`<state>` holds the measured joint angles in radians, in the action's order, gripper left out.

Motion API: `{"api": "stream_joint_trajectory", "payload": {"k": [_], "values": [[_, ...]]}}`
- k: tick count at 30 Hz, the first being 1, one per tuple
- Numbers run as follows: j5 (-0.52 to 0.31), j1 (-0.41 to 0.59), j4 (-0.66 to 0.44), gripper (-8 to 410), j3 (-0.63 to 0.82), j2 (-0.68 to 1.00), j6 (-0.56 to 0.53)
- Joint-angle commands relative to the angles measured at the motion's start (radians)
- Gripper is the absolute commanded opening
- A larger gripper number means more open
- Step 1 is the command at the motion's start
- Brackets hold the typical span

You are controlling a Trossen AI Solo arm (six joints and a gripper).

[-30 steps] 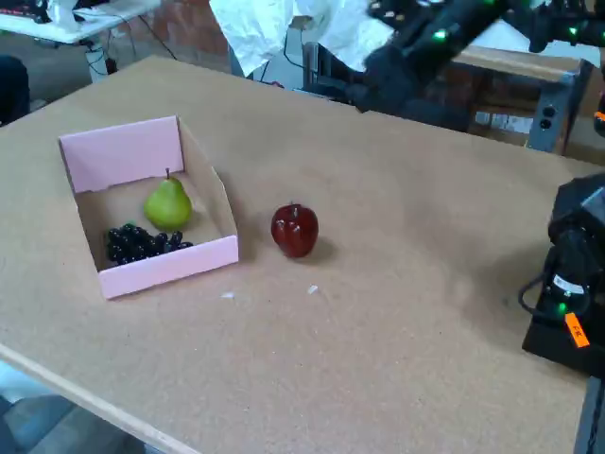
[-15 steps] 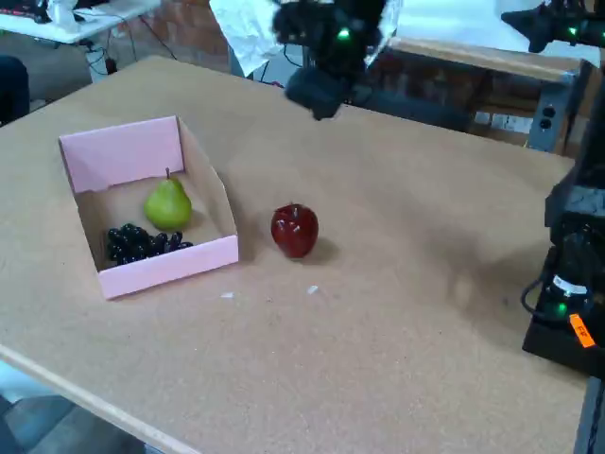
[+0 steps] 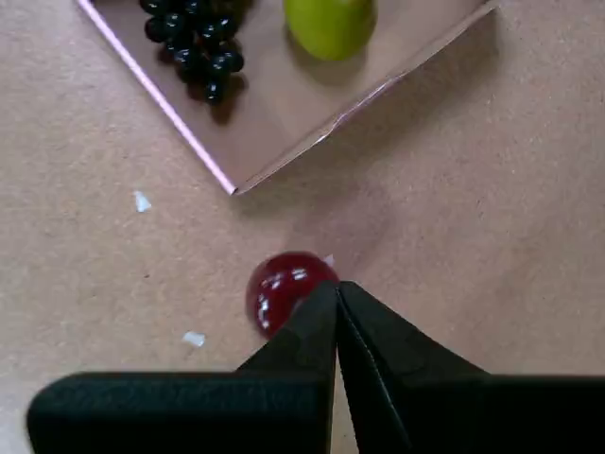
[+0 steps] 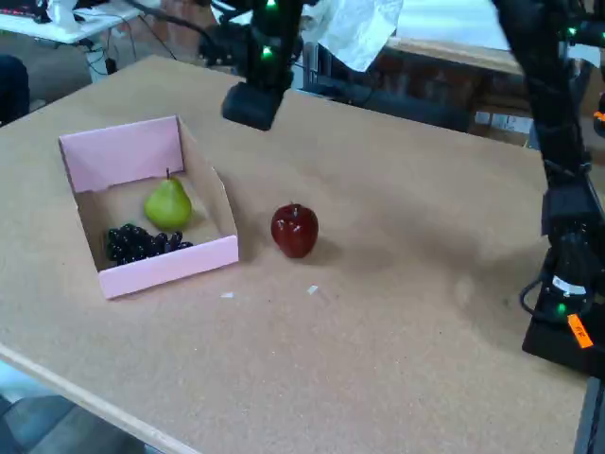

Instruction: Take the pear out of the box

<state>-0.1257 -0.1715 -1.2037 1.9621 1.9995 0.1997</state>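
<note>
Two black fingers [image 3: 378, 378] of the end effector [image 3: 337, 288] meet at their tips in the wrist view, pressed together with nothing between them. In the fixed view the end effector [image 4: 250, 106] hangs high above the tabletop [image 4: 397, 284], touching nothing.

Left of and below the end effector in the fixed view lies the box [image 4: 123, 156], pink outside, brown inside, its taller flap at the rear. The pear [image 4: 167, 204] sits inside it, yellow-green with a thin dark stem, upright, just behind a cluster of dark grapes [image 4: 142, 243]. In the wrist view the pear [image 3: 329, 24] lies well ahead of the fingertips, cut off by the top edge, with the grapes [image 3: 196, 47] to its left.

Almost directly beneath the fingertips in the wrist view rests a shiny dark red apple [image 3: 281, 288], outside the box, partly hidden by the fingers; in the fixed view this apple [image 4: 294, 230] stands below and slightly right of the end effector. Small white scraps [image 3: 141, 200] dot the tan, cork-like tabletop. Behind it, desks and white cloth [image 4: 354, 28] fill the room.
</note>
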Motion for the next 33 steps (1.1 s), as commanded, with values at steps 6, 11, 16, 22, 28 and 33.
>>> {"api": "stream_joint_trajectory", "payload": {"k": [6, 11, 16, 22, 28, 33], "values": [[0.148, 0.064, -0.122, 0, 0.277, 0.194, 0.036], [0.172, 0.081, -0.163, 0, 0.378, 0.269, 0.047], [0.172, 0.094, -0.153, 0, 0.394, 0.298, 0.064], [0.172, 0.105, -0.154, 0, 0.392, 0.316, 0.058], [0.172, 0.113, -0.122, 0, 0.392, 0.34, 0.071], [0.188, 0.114, -0.093, 0, 0.392, 0.363, 0.091]]}}
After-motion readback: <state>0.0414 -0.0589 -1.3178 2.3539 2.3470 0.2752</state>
